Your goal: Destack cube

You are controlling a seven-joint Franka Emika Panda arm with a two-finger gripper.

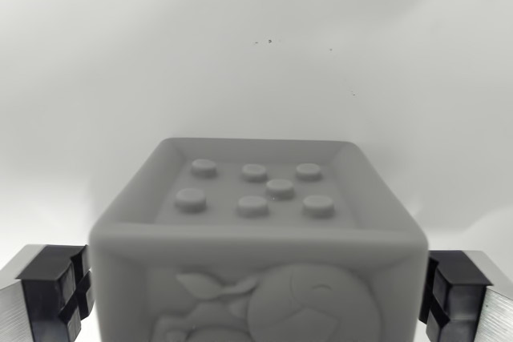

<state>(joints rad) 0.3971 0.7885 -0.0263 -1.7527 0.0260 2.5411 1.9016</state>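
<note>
Tool: the tool straddles the cube, jaws apart, one dark pad at the wrist view's left edge and the other at its right. No strip of light shows between either pad and the cube wall, so the cube looks clamped.

Cube: the grey cube sits dead centre between the pads, low in the wrist view and very close to the camera. Its top face is recessed with a raised rim and carries seven round studs. The near face shows a moulded relief, partly cut off by the frame edge.

What lies under it: hidden. Judging from the task, this is the upper cube of a stack, but the lower one cannot be seen from here.

Beyond: a plain white tabletop with a few tiny dark specks, otherwise featureless.

Risk, grip height: if the pads close too low they could catch the cube beneath as well, and both would lift together.

Risk, grip too high: pads landing on the rounded upper edge could let the cube slide out on the lift.

Risk, studs: should the cubes lock together by such studs, a straight pull may drag or topple the lower one.

Risk, centring: no gaps show at the pads; an uneven close would nudge the cube sideways and disturb the stack.
</note>
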